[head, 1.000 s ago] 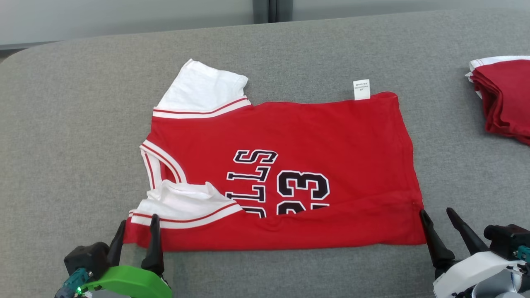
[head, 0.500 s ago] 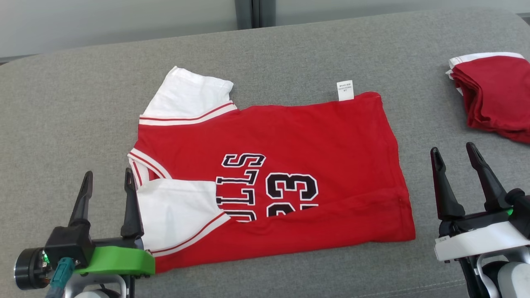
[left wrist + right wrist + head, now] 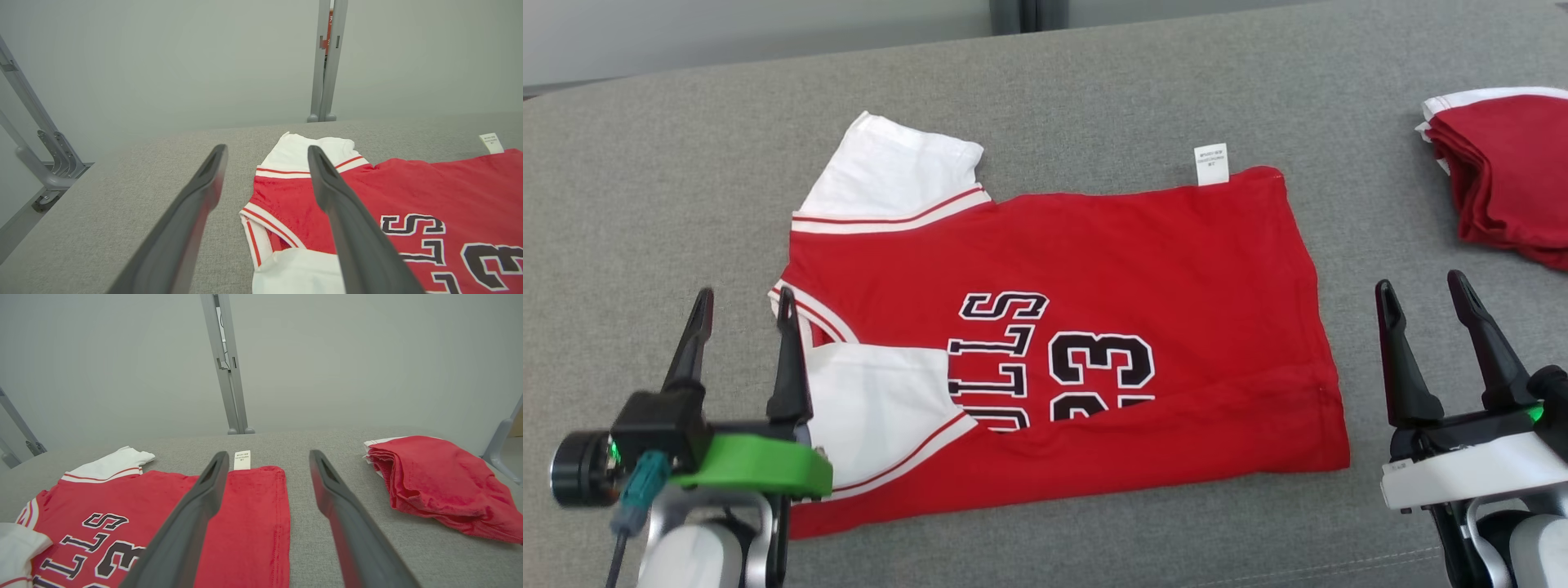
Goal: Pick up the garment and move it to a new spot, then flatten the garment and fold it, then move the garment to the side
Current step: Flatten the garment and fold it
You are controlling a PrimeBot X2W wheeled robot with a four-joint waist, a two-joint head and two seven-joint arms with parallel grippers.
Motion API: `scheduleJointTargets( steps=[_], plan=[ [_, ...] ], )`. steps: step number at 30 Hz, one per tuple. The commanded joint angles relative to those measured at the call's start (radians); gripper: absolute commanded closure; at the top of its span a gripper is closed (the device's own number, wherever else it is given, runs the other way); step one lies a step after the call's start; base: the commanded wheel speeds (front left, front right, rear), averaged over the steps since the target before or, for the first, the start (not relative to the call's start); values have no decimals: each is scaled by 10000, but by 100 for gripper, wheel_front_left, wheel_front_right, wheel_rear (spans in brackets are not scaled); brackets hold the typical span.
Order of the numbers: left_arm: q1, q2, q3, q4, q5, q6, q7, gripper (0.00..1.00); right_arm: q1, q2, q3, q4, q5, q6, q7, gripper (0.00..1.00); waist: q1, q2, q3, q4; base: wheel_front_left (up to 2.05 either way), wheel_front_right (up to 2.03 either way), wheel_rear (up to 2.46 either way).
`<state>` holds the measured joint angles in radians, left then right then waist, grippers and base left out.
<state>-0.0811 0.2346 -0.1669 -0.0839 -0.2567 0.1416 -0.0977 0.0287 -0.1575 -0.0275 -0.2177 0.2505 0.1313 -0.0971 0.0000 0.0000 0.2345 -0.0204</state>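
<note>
left gripper: fingers spread, holds nothing | right gripper: spread, empty | garment: lies flat between both grippers, lower edge folded up, white sleeve just beside left gripper | risk: pinching only the top layer could pull this fold open

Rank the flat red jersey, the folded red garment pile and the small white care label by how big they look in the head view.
1. flat red jersey, largest
2. folded red garment pile, second, though the picture's right edge cuts it off
3. small white care label, smallest
</note>
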Motion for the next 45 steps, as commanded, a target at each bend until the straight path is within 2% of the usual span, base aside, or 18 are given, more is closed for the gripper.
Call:
scheduleJointTargets(
  steps=[1,4,8,16,24,32,33,34,35,39,45],
  plan=[
    [-606,67,-106,85,-110,-152,136,0,-177,-2,-33,-82,21,-13,55,0,0,0,372,79,0,0,0],
    [-1889,-16,-387,437,-225,-547,616,0,-331,-47,-48,-151,69,-13,51,0,0,0,824,77,0,0,0],
    [-3930,-160,-718,1598,-438,-1168,1359,0,-678,-98,36,-223,132,-13,-13,0,0,0,1524,-69,0,0,0],
    [-7655,-94,-1061,5335,-650,-2207,2232,0,-1283,-71,218,-208,156,-13,-193,0,0,0,2834,-632,0,0,0],
    [-9916,216,-1101,9008,-1213,-2642,2224,0,-1741,19,701,152,262,-13,-489,0,0,0,3651,-1218,0,0,0],
    [-10522,415,-1619,11115,-1661,-2736,2048,0,-2081,-141,773,610,366,-13,-655,0,0,0,3832,-1454,0,0,0],
    [-10529,388,-1732,11222,-1750,-2737,2012,19,-2107,-169,764,667,378,-13,-657,0,0,0,3829,-1456,0,0,0],
    [-10509,313,-1910,11326,-1913,-2739,2055,71,-2189,-231,748,738,375,-13,-646,0,0,0,3817,-1448,0,0,0],
    [-10512,284,-2027,11379,-2040,-2741,2068,100,-2294,-280,742,758,398,-13,-647,0,0,0,3808,-1431,0,0,0],
    [-10645,453,-2615,11364,-2326,-2741,1868,100,-3040,-602,829,1023,596,-13,-587,0,0,0,3739,-1348,0,0,0],
    [-11206,413,-3267,11203,-2603,-2732,1294,100,-4717,-1493,1458,2219,1406,-13,106,0,0,0,3626,-894,0,0,0]
  ],
)
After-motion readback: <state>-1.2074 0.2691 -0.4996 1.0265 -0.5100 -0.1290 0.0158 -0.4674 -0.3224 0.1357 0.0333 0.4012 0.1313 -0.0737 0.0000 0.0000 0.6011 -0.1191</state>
